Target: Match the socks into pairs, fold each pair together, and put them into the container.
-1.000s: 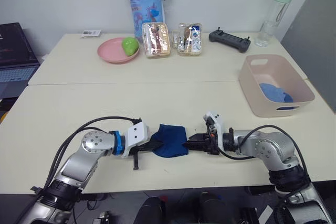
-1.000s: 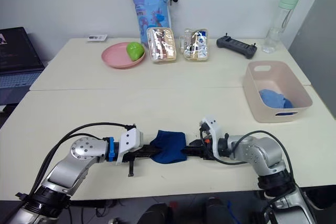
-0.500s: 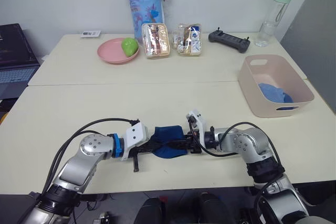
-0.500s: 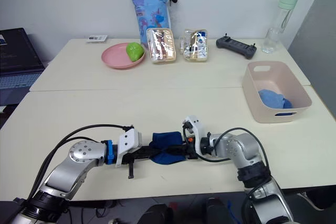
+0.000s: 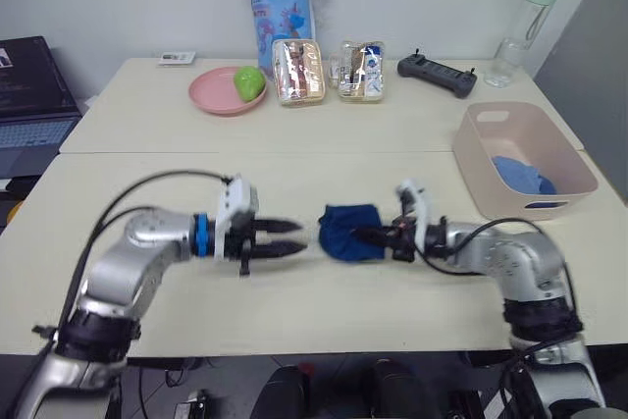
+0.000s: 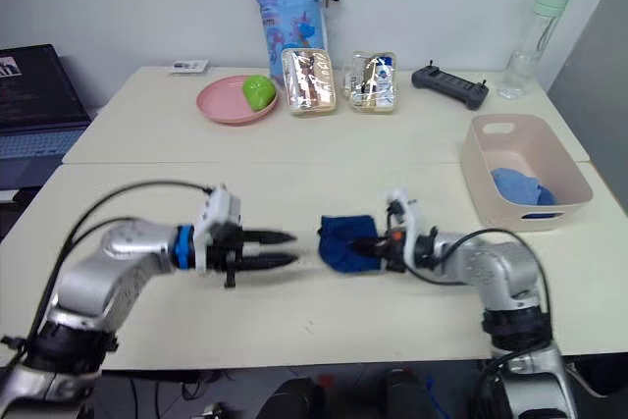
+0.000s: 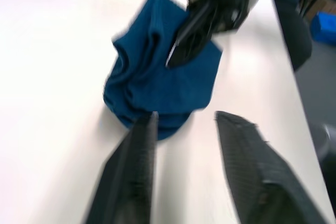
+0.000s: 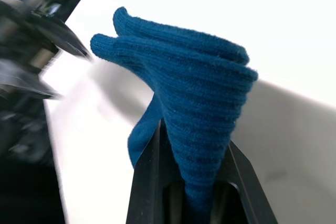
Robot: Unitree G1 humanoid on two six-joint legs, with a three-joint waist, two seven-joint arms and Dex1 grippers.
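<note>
the left gripper (image 5: pixel 290 239) has let go and drawn back, its fingers apart, left of the folded dark blue knit sock pair (image 5: pixel 351 233) at centre frame. the right gripper (image 5: pixel 378 236) stays clamped on it. it seems ready for the pale pink plastic tub (image 5: pixel 562 156) at right.

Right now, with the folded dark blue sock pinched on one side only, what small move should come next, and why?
Probably the right gripper should lift the dark blue sock and carry it toward the pink container. It is shut on the folded bundle, the left gripper is open and clear of it, and a lighter sock already lies inside.
</note>
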